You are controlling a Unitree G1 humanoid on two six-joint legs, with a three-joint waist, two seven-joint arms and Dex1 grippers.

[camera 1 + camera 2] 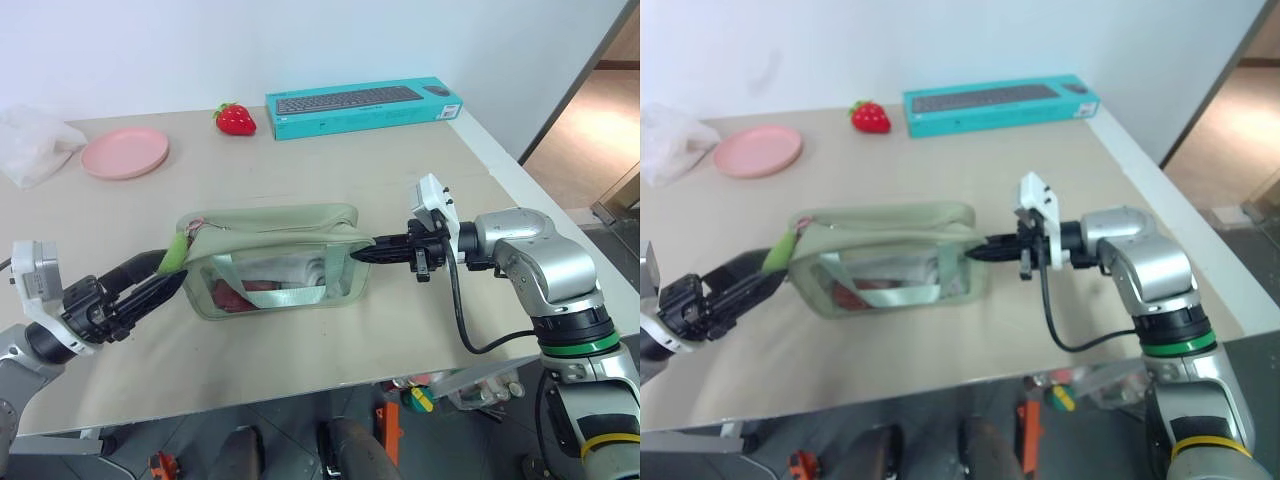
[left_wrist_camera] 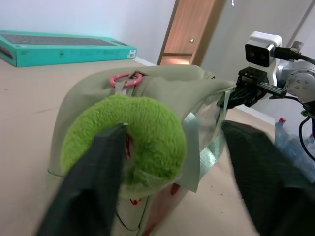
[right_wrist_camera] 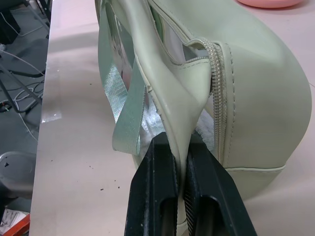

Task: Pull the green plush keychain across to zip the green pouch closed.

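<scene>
The green pouch (image 1: 275, 262) stands upright in the middle of the beige table (image 1: 400, 150), its clear panel and a webbing strap (image 1: 290, 297) facing the near edge, with something red and pale showing dimly through the plastic. At the pouch's right end the right gripper (image 1: 362, 254) comes in roughly level, and its two black fingers (image 3: 165, 191) are pressed tight together on a fold of the sage fabric just beside the zipper track (image 3: 219, 93), so that end is pinched and held. At the opposite end the green plush keychain (image 2: 125, 140), a fuzzy lime doughnut, hangs against the pouch's left corner from a thin pink ring (image 2: 125, 78) at the top seam. The left gripper (image 1: 165, 283) reaches up to it from the near left; its fingers (image 2: 96, 182) stand partly apart on either side of the plush, one lying right against the fuzz and the other well off to the side, so they bracket the toy without clamping it. Farther back on the table sit a red strawberry (image 1: 234, 119), a teal keyboard box (image 1: 362, 107) and a pink plate (image 1: 125, 152), with a crumpled clear bag (image 1: 35, 143) at the far left corner, all well apart from the pouch.
</scene>
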